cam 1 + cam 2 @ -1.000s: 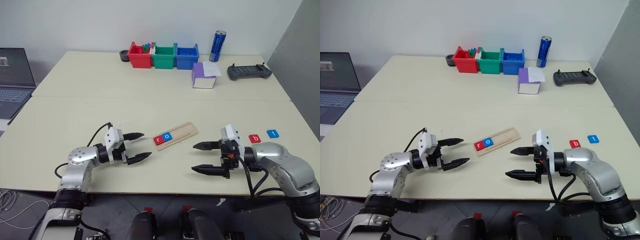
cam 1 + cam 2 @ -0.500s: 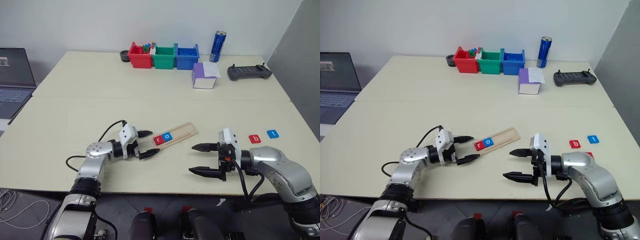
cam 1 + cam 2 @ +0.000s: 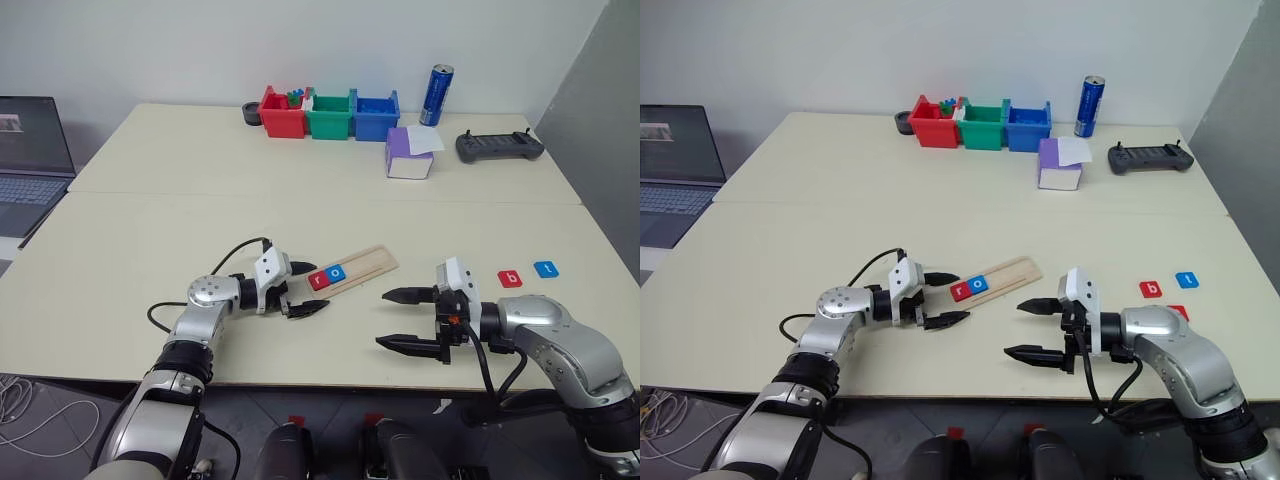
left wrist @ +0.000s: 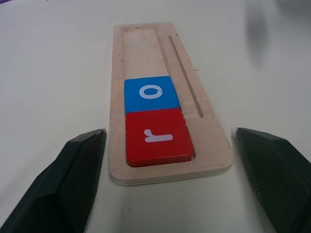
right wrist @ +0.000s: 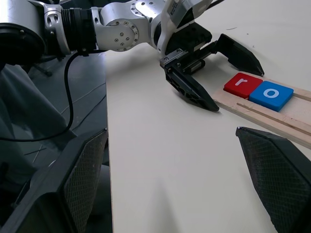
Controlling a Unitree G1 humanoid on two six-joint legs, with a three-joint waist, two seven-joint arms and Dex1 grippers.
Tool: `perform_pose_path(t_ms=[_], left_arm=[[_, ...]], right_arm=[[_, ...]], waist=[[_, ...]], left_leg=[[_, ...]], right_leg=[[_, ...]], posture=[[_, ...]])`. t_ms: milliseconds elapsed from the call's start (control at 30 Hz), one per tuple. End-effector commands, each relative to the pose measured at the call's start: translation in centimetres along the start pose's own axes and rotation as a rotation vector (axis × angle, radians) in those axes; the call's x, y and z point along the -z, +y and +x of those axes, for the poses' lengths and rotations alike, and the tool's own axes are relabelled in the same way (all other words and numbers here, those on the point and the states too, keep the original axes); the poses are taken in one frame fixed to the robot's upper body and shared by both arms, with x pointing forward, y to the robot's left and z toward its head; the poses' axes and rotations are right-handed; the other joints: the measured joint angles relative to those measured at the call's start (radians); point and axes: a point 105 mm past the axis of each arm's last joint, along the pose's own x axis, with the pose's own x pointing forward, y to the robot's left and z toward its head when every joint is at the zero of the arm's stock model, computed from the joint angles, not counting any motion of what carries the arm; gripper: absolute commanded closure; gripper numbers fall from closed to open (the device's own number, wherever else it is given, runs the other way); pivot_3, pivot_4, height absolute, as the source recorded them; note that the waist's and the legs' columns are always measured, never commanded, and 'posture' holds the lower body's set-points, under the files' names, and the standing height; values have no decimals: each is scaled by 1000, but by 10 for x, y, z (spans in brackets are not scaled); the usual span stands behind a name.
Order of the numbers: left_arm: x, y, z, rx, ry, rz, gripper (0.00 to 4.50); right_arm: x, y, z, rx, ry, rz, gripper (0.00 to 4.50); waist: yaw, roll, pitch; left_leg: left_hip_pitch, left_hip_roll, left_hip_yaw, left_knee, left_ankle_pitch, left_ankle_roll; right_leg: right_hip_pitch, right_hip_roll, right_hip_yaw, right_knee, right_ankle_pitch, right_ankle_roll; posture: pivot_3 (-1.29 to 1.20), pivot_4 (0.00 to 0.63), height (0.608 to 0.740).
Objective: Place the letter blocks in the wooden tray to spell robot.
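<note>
Your long pale-wood tray (image 3: 350, 270) lies on the cream table (image 3: 300, 200), its near end carrying a red square r tile (image 4: 156, 137) touching a blue o tile (image 4: 151, 93); your left gripper (image 3: 305, 288) stands spread wide and empty at that end; your right gripper (image 3: 405, 320) hovers open, empty, beside the tray; a red b tile (image 3: 510, 278) and a blue t tile (image 3: 545, 268) sit well apart to the right.

Bare table (image 3: 330, 225) all around the wooden tray (image 3: 367, 262). Left gripper (image 3: 303, 288) crowding its near end. Apparently open path toward the b tile (image 3: 510, 278).
</note>
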Motion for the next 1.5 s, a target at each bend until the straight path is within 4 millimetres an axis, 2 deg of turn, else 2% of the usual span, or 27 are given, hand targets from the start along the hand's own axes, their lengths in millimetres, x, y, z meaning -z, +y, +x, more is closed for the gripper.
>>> perform_pose_path(t_ms=[33,300,400,467,667,767,900,1033,1167,1333,1500], left_arm=[[2,1,6,11,49,-13,0],[1,7,11,4,81,-47,0],[2,7,11,12,104,-33,530],[4,6,11,20,133,-8,1091],[8,3,7,54,176,18,1118],[3,1,7,79,140,36,1118],[-12,-12,4,196,63,47,1118],[-12,-27,0,311,73,74,1118],[-11,-43,2,392,63,72,1118],[-11,-54,11,414,50,79,1118],[-10,-54,19,365,36,57,1118]], right_arm=[[-11,3,3,-10,-22,-50,23],[-15,2,4,0,-30,-60,23],[-17,2,4,2,-36,-63,0],[-18,2,5,4,-39,-65,0],[-19,2,5,10,-42,-67,0],[-20,1,3,18,-43,-72,0],[-15,3,-13,35,-10,-64,0],[1,6,-38,76,78,-48,0],[8,0,-60,150,113,-33,0],[14,1,-69,185,136,-24,0],[16,4,-70,195,141,-21,0]], waist=[[0,0,0],[0,0,0],[0,0,0],[0,0,0],[0,0,0],[-1,0,0],[-1,0,0],[2,0,0],[3,0,0],[2,0,0],[5,-1,0]], left_leg=[[0,0,0,0,0,0],[0,0,-1,1,0,0],[0,0,-1,1,0,0],[0,0,-1,1,0,0],[0,0,-1,1,0,0],[0,0,-1,1,0,0],[-1,0,-1,0,0,0],[-1,0,-1,0,0,0],[-1,0,-1,1,0,0],[-1,0,-2,0,0,0],[-1,-1,-2,1,0,0]], right_leg=[[0,0,0,0,0,0],[0,0,0,0,0,0],[0,0,0,0,0,0],[0,0,-1,0,0,0],[1,0,-1,0,0,0],[0,0,-1,0,0,0],[0,0,-1,0,0,0],[0,0,-1,-1,0,-1],[0,0,-1,-1,0,-1],[0,0,-1,0,0,0],[1,0,-1,-1,0,0]], posture=[[0,150,740],[0,150,740],[0,150,740],[0,150,740],[0,150,740],[0,150,740],[0,150,740],[0,150,740],[0,150,740],[0,150,740],[0,150,740]])
